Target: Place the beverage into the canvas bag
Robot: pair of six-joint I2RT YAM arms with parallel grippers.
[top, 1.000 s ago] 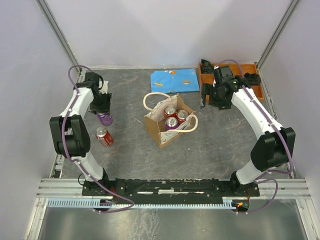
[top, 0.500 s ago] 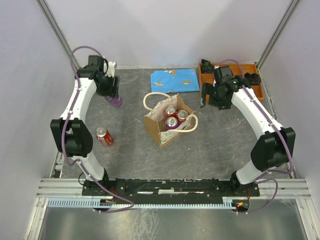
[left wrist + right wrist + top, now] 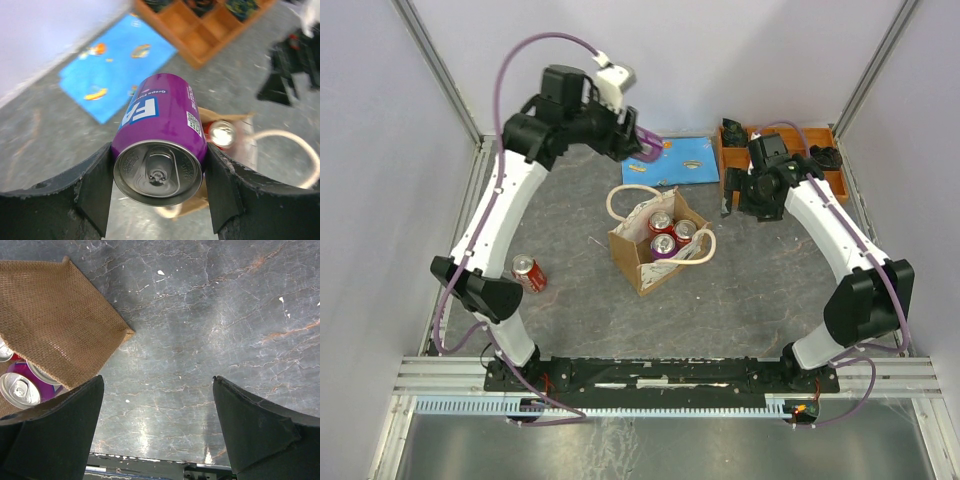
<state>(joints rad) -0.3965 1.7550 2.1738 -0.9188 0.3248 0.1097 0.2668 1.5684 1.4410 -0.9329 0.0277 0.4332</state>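
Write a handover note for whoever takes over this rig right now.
Left gripper: shut on the purple can, held high near the blue mat, not yet over the canvas bag.
Right gripper: open, empty, over bare table beside the bag.
Done: three cans stand in the bag.
Left: lower the purple can in; a red can lies on the table, left of the bag.

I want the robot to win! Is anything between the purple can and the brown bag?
Nothing visible blocks the purple soda can from the open-topped tan canvas bag, though three cans sit inside.
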